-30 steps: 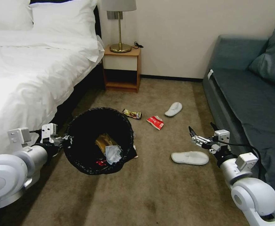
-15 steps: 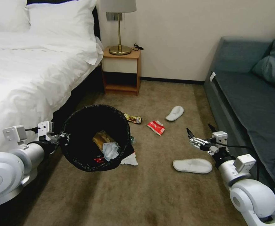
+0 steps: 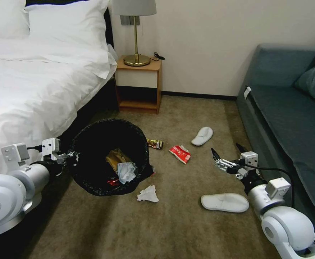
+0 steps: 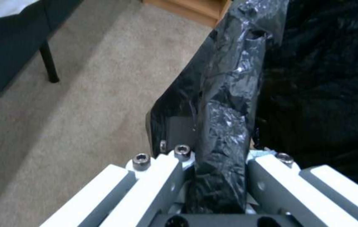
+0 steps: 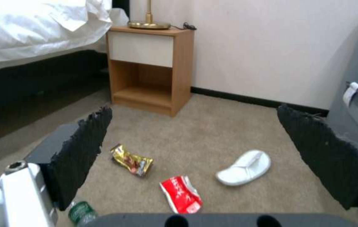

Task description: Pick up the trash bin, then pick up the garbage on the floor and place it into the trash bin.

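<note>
The trash bin (image 3: 92,169), lined with a glossy black bag, hangs tilted above the floor (image 3: 172,223), its mouth facing me. My left gripper (image 3: 68,158) is shut on its rim (image 4: 223,104). Inside lie a tan paper bag (image 3: 115,158) and a tissue (image 3: 126,171). Garbage lies on the carpet: a crumpled white tissue (image 3: 147,194), a gold wrapper (image 3: 154,144), a red wrapper (image 3: 180,154) and two white slippers (image 3: 202,136) (image 3: 224,202). My right gripper (image 3: 225,148) hovers open above the nearer slipper. Its wrist view looks over the gold wrapper (image 5: 132,160), red wrapper (image 5: 181,194), far slipper (image 5: 244,167) and a small bottle (image 5: 82,212).
A white bed (image 3: 31,86) fills the left side, a blue-grey sofa (image 3: 294,122) the right. A wooden nightstand (image 3: 138,84) with a brass lamp (image 3: 136,32) stands at the back wall. Open carpet lies in front of me.
The whole picture has shifted, so the camera moved. The white tissue, half hidden behind the bin's lower edge before, now lies in plain sight. Both grippers keep their states.
</note>
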